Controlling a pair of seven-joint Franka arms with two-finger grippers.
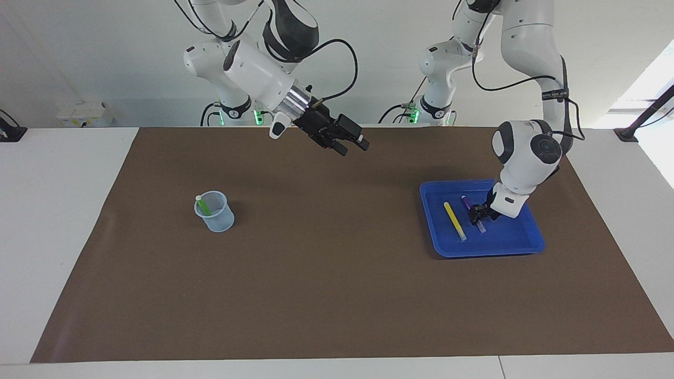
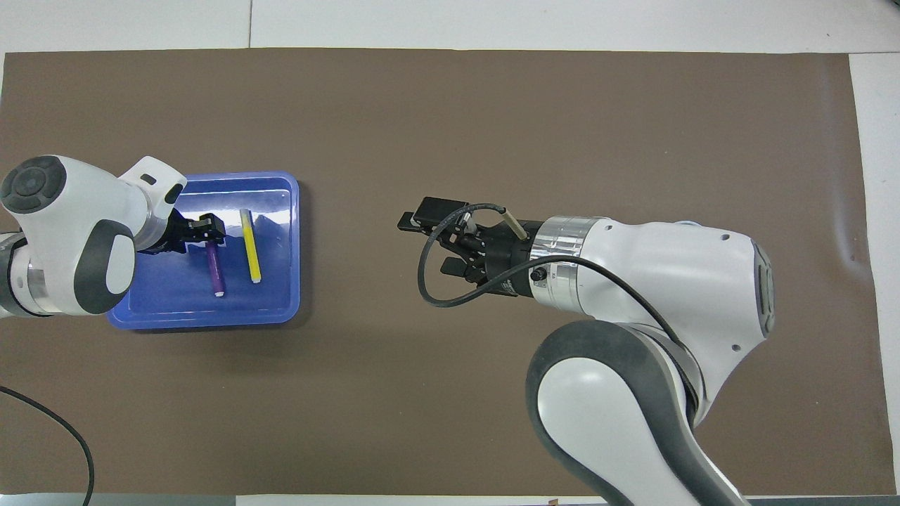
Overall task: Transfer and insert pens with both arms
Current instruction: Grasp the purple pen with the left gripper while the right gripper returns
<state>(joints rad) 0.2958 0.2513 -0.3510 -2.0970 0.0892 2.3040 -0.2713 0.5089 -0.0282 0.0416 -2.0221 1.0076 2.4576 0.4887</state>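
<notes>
A yellow pen and a purple pen were seen in a blue tray; a brown mat was spread beneath.

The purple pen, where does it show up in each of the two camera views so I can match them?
Facing view: the purple pen lies in the blue tray at the right of the picture, with the left hand down on it.
Overhead view: the purple pen lies in the blue tray at the left of the picture.
Shared landmark: the yellow pen lying beside it in the tray.
</notes>
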